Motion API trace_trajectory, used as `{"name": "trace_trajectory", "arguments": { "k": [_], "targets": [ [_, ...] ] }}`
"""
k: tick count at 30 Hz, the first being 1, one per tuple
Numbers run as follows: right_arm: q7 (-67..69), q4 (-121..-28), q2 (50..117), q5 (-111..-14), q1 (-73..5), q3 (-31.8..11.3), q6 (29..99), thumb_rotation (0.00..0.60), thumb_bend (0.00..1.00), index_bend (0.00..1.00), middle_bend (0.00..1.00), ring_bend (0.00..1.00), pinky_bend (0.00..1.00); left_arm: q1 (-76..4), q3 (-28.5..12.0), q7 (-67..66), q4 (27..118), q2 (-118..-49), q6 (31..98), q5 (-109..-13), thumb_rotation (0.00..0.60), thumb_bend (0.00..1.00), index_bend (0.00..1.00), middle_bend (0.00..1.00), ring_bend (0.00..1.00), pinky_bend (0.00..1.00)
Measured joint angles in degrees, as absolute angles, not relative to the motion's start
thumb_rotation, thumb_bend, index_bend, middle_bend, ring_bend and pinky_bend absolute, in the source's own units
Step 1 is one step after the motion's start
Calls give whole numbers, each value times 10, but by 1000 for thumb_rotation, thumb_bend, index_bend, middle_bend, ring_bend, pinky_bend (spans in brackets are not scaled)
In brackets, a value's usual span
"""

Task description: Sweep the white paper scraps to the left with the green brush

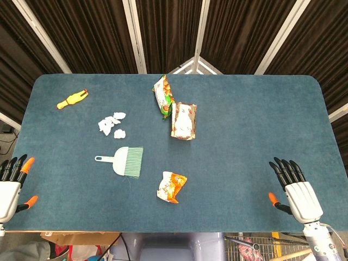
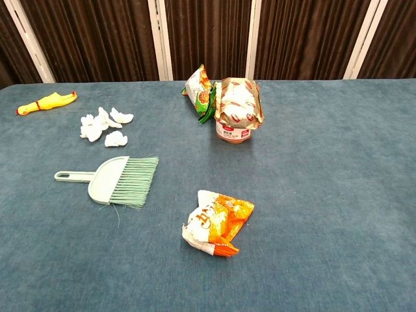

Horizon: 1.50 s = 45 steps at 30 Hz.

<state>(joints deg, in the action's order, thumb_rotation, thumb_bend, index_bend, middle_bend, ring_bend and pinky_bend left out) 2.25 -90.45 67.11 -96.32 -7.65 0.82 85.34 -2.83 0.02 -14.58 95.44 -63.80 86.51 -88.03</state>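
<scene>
The green brush [image 1: 124, 161] [image 2: 116, 181] lies flat on the blue table, handle pointing left, bristles to the right. Several white paper scraps [image 1: 112, 124] [image 2: 102, 125] sit in a small cluster just beyond it. My left hand [image 1: 12, 185] hovers at the table's near left corner, fingers spread, holding nothing. At the near right edge, my right hand [image 1: 293, 187] is likewise spread and empty. Both hands are far from the brush and appear only in the head view.
A yellow rubber chicken [image 1: 72, 99] [image 2: 45, 102] lies at the far left. An orange snack bag [image 1: 172, 187] [image 2: 218, 223] sits near the front middle. A green snack bag [image 1: 163, 95] [image 2: 201, 89] and a brown-white packet [image 1: 184, 120] [image 2: 238, 107] lie at the centre back.
</scene>
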Motion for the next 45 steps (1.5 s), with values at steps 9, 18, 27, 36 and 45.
{"name": "trace_trajectory", "arguments": {
  "k": [9,18,27,36,45],
  "targets": [
    [22,-905,671,-962,-76,8,853,600,343,0,0,0,0,-29,1,-149,955,-637,863,-882,600,12,0,0,0,3],
    [26,-909,671,-959,-78,8,848,600,343,0,0,0,0,-60,-12,-202,965,-641,823,-874,600,25,84,187,600,639],
    [38,-912,668,-957,-79,9,844,600,343,0,0,0,0,-163,-69,-297,992,-680,680,-761,600,119,185,337,880,879],
    [57,-914,663,-953,-79,8,844,600,344,0,0,0,0,-279,-116,-431,963,-762,582,-607,600,355,274,366,905,891],
    [69,-916,659,-952,-80,9,841,600,344,0,0,0,0,-351,-112,-534,915,-832,561,-493,600,422,264,438,909,891]
  ]
}}
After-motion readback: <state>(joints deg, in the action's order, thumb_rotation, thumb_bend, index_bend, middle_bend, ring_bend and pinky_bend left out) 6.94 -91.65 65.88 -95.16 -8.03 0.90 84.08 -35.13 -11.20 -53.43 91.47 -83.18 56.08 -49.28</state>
